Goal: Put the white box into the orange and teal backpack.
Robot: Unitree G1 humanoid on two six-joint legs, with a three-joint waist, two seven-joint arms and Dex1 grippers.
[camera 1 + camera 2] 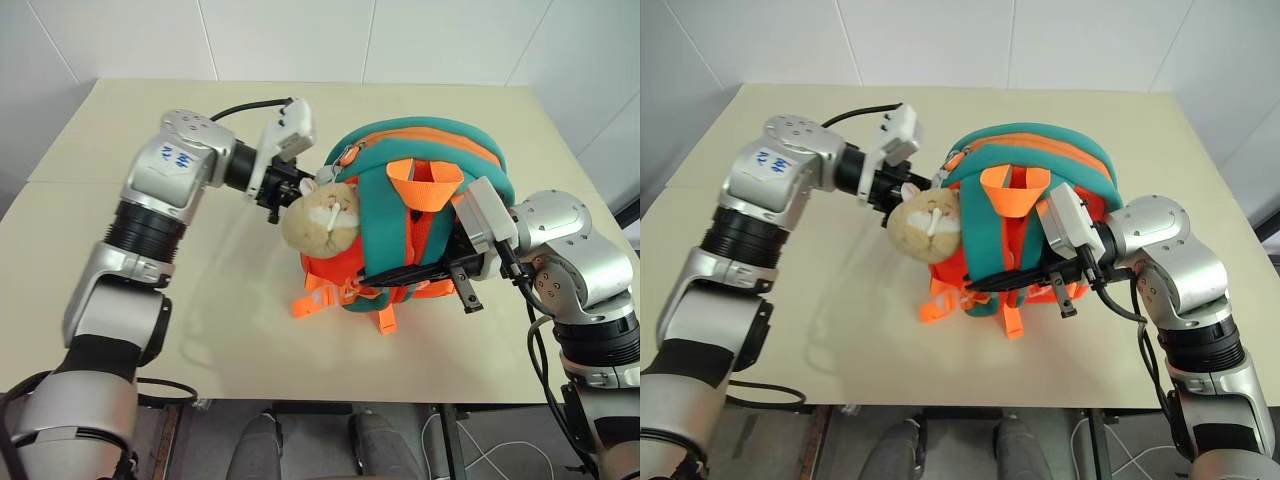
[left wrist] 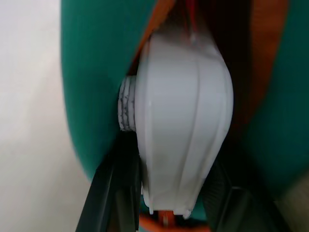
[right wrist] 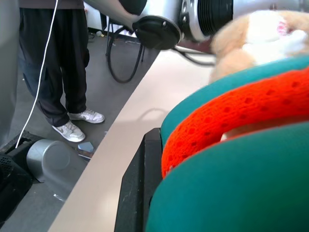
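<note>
Seemingly mid-insertion, the orange and teal backpack (image 1: 420, 215) stands upright near the middle of a pale tabletop (image 1: 200, 300), its teal straps and orange webbing facing the near edge. A tan plush toy (image 1: 322, 217) hangs on its left side.

From the right, the right gripper (image 1: 462, 275) reaches across the near face of the backpack, its black fingers (image 1: 466, 290) closed on a teal strap. In the right wrist view a finger lies against teal padding and orange mesh. This grip appears meant to steady the bag and keep it upright.

From the left, the left gripper (image 1: 283, 192) meets the backpack's upper left side, just above the plush toy. In the left wrist view, its fingers (image 2: 113, 193) are partly spread, holding the white box (image 2: 181, 125) edge-on between them. The box sits between teal fabric on either side, with orange lining beyond it, so it appears to be at the mouth of the bag, partly in and not yet released.

A person's legs and pale shoes (image 3: 79, 123) stand on the floor beyond the tabletop's edge.
</note>
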